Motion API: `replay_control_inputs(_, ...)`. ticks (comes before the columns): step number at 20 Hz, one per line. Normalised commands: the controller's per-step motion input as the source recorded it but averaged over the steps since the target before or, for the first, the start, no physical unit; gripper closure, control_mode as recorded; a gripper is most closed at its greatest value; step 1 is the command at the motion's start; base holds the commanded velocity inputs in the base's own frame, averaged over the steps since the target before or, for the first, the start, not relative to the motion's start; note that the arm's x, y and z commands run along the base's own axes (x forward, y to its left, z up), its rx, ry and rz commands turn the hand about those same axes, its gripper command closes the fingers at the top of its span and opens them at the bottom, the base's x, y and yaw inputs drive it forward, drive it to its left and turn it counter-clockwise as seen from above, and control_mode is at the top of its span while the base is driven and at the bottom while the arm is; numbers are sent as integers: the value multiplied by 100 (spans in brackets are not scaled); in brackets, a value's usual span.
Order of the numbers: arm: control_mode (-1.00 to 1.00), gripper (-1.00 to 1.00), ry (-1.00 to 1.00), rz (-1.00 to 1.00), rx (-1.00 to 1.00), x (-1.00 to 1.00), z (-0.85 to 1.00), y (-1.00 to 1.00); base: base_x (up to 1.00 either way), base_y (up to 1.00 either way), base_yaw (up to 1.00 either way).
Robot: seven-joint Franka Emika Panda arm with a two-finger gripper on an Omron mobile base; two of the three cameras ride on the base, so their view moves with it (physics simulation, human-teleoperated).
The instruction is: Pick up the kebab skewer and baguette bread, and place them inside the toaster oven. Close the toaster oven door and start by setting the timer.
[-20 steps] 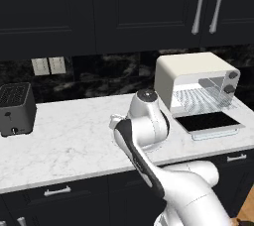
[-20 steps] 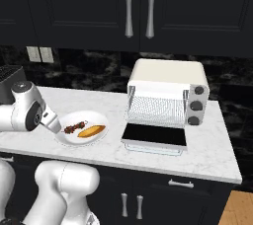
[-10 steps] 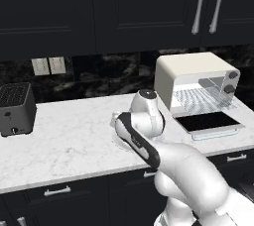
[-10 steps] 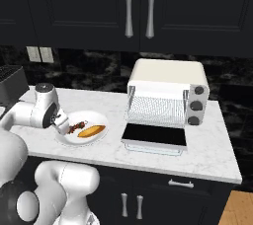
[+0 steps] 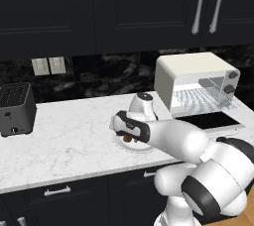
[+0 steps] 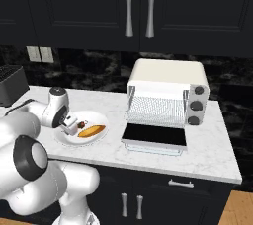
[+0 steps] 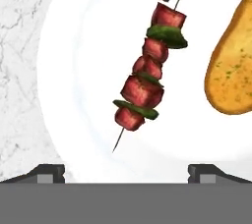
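The white plate (image 6: pixel 63 139) sits on the marble surface (image 6: pixel 207 155), left of the toaster oven (image 6: pixel 168 91), and serves as the landmark here. On it lie the kebab skewer (image 7: pixel 146 77) and the baguette bread (image 7: pixel 230 66) — side by side, apart from each other, the bread on the side of the plate nearer the toaster oven. In the hand view the skewer's red meat chunks alternate with green slices, its curled metal loop at one end and its bare point at the other.

The end effector (image 6: pixel 70 125) hangs just above the plate, over the skewer, its fingers spread wide apart with nothing between them; in the hand view the two tips stand at either side of the skewer's pointed end without touching it.

Beyond the plate's right edge, the toaster oven door (image 6: pixel 154 135) lies folded down flat onto the surface, showing the wire rack (image 6: pixel 155 110) inside. Round knobs (image 6: pixel 197 104) line the oven's right front. Far to the plate's left stands a black toaster (image 5: pixel 16 107).
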Motion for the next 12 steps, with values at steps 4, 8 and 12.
replay_control_inputs(4, -100, -100, 0, 4, 0, 28, -14, 0, 0, 0, 0)
replay_control_inputs(8, -100, -100, 0, 0, 0, 17, -14, 0, 0, 0, 0)
replay_control_inputs(12, -100, -100, 0, 0, 0, 6, -24, 0, 0, 0, 0)
